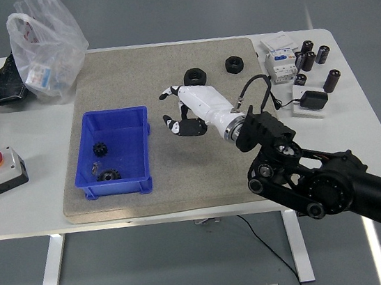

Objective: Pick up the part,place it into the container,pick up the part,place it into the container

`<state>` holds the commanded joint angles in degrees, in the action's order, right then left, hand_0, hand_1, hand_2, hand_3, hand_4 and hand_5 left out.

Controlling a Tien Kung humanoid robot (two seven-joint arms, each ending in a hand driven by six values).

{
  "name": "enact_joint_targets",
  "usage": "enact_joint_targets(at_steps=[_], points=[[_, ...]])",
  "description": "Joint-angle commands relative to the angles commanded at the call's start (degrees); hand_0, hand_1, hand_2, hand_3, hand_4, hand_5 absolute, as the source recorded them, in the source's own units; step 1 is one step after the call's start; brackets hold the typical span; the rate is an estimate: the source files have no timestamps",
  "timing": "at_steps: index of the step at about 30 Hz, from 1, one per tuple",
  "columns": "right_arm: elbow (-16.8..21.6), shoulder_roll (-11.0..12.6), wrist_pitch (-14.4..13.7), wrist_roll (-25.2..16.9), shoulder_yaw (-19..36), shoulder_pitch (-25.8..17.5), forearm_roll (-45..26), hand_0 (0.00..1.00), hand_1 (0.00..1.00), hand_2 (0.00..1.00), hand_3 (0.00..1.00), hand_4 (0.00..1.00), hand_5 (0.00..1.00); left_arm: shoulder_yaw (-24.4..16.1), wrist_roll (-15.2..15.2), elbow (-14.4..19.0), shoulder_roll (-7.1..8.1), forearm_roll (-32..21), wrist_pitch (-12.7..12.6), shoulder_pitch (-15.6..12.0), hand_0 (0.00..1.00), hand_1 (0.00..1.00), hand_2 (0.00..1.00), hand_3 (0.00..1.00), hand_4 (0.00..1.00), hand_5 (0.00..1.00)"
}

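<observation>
Your right hand (187, 108), fingers apart and empty, hovers between the blue container (89, 175) and the nearer black nut (195, 78); next, draw back to the right and leave that nut.

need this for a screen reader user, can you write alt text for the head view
A white right robot hand, fingers spread and holding nothing, hovers over a beige mat just short of a black nut, with a second nut further right. At the mat's left, a blue bin holds two small black gears.
</observation>
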<state>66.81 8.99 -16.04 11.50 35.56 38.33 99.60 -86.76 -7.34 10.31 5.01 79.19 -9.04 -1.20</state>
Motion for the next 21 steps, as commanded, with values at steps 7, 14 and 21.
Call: enact_joint_targets(at_steps=[7, 14, 21], points=[[0.17, 1.82, 2.06, -9.52, 11.5, -6.87, -7.74, 0.639, 0.77, 0.786, 0.785, 0.872, 0.583, -0.17, 0.11, 0.0, -0.19, 0.05, 0.03, -0.03, 0.656, 0.595, 0.588, 0.664, 0.642, 0.235], [2.47, 2.84, 3.21, -17.19, 20.71, -12.64, -14.34, 0.674, 0.755, 0.767, 0.777, 0.89, 0.602, -0.27, 0.25, 0.0, -0.3, 0.11, 0.02, -0.02, 0.656, 0.595, 0.587, 0.663, 0.642, 0.235], [3.02, 3.29, 3.54, -18.96, 22.88, -15.61, -18.14, 0.676, 0.742, 0.744, 0.764, 0.893, 0.603, -0.17, 0.31, 0.0, -0.13, 0.3, 0.08, 0.35, 0.656, 0.594, 0.587, 0.664, 0.642, 0.234]])
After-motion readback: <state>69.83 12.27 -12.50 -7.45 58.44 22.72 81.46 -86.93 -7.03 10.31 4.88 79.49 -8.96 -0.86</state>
